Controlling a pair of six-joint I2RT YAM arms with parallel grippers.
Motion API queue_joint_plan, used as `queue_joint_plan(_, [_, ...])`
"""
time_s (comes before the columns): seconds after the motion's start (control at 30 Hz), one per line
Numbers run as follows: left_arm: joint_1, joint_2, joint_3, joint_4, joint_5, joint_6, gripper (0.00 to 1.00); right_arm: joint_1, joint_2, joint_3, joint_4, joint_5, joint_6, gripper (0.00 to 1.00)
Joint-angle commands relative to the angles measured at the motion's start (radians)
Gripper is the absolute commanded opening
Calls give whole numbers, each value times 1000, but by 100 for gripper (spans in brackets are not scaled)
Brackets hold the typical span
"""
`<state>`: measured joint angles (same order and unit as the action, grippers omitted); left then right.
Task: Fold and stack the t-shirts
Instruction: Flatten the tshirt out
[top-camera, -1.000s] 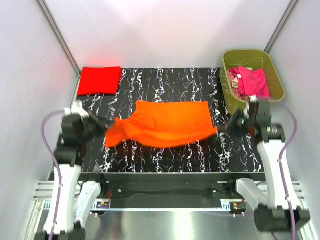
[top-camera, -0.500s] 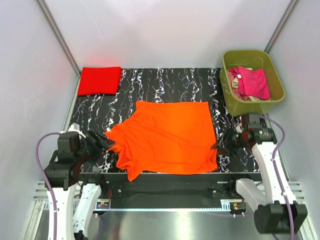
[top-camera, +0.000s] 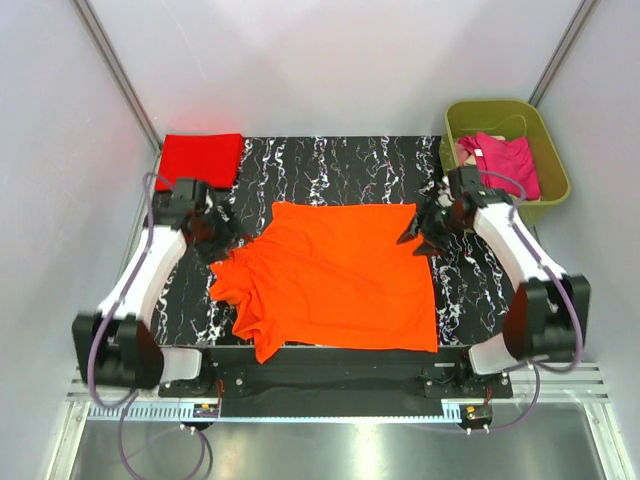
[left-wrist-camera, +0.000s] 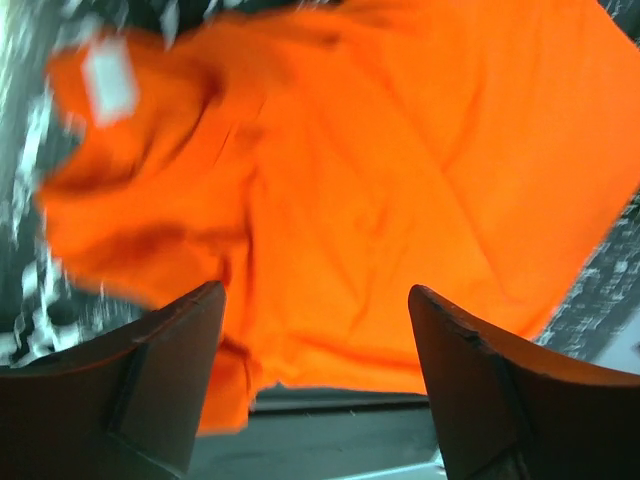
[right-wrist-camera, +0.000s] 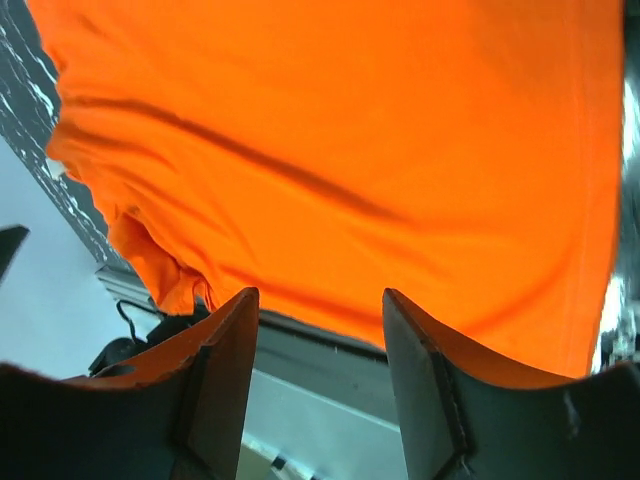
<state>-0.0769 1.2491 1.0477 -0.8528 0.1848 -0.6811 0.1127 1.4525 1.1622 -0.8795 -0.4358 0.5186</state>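
A bright orange t-shirt (top-camera: 335, 275) lies spread flat on the black marbled table (top-camera: 330, 165), its hem at the right. My left gripper (top-camera: 228, 236) hovers open over its far left sleeve. In the left wrist view the gripper (left-wrist-camera: 315, 292) holds nothing, with the orange cloth (left-wrist-camera: 380, 180) below. My right gripper (top-camera: 415, 236) stands open at the shirt's far right corner, and in the right wrist view it (right-wrist-camera: 320, 295) is empty above the shirt (right-wrist-camera: 350, 150). A folded red t-shirt (top-camera: 200, 160) lies at the back left. A magenta t-shirt (top-camera: 505, 162) sits crumpled in the tub.
The olive-green tub (top-camera: 555, 170) stands at the table's back right corner, a bit of beige cloth (top-camera: 467, 168) beside the magenta shirt in it. White walls close in on both sides. The metal rail (top-camera: 330, 385) runs along the near edge.
Both grippers drew the orange shirt toward the near edge, laid it flat and let go. Both arms then swung back to the shirt's far corners, jaws open.
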Motion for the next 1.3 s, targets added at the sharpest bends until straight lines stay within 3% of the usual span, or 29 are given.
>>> queue_joint_plan(0.0, [-15, 199, 148, 149, 16, 138, 80, 44, 110, 149, 105, 12, -49, 60])
queue_joint_plan(0.07, [-29, 297, 239, 144, 51, 179, 76, 56, 225, 188, 117, 25, -51, 58])
queue_joint_plan(0.17, [-63, 400, 290, 143, 73, 216, 63, 87, 359, 270, 120, 77, -60, 43])
queue_joint_plan(0.2, [-75, 401, 291, 144, 62, 233, 62, 94, 385, 299, 120, 101, -60, 32])
queue_joint_plan(0.27, [-89, 401, 282, 140, 29, 268, 59, 117, 445, 321, 122, 114, -60, 22])
queue_joint_plan(0.5, [-57, 472, 307, 129, 2, 324, 75, 150, 558, 323, 136, 170, -49, 22])
queue_joint_plan(0.7, [-18, 527, 373, 116, -4, 342, 76, 143, 571, 190, 129, 278, -22, 19])
queue_joint_plan(0.87, [34, 515, 383, 113, 48, 365, 74, 107, 439, 18, 91, 360, 20, 14])
queue_joint_plan(1.0, [37, 527, 370, 100, 88, 394, 76, 101, 316, -22, 59, 390, -31, 15])
queue_joint_plan(1.1, [34, 544, 342, 95, 116, 391, 78, 104, 278, 64, 63, 281, -98, 27])
queue_joint_plan(1.23, [34, 579, 330, 90, 131, 374, 78, 143, 369, 244, 85, 152, -169, 53])
queue_joint_plan(1.27, [34, 582, 333, 87, 128, 371, 78, 157, 397, 285, 89, 103, -176, 55])
